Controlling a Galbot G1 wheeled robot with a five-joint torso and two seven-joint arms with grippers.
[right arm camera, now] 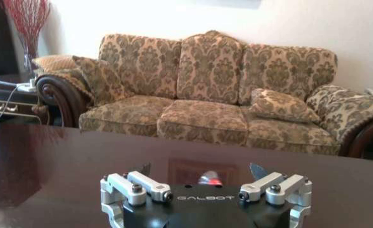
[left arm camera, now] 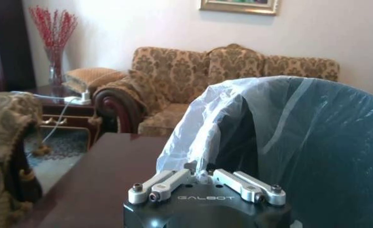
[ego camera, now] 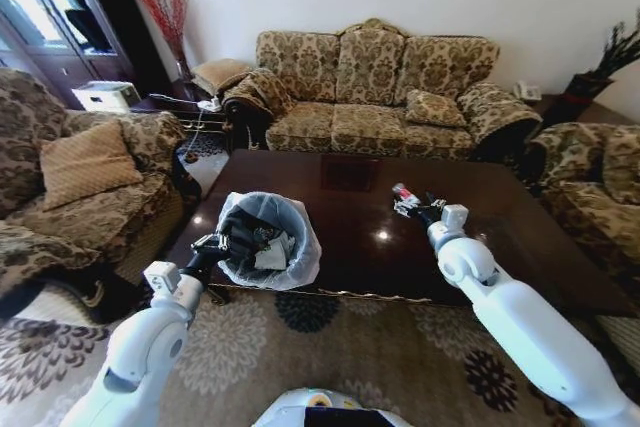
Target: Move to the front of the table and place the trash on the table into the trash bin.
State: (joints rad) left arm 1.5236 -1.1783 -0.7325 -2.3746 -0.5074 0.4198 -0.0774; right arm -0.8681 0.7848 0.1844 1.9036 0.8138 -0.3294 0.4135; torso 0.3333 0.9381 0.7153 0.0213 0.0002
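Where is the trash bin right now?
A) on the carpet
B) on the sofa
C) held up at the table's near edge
C: the head view shows the trash bin held up by the left gripper at the dark table's near edge.

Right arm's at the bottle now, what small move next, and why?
Probably ease the right gripper forward and close on the small bottle: its fingers stand open with the red label between them, not yet gripped. The left gripper is shut on the trash bin rim.
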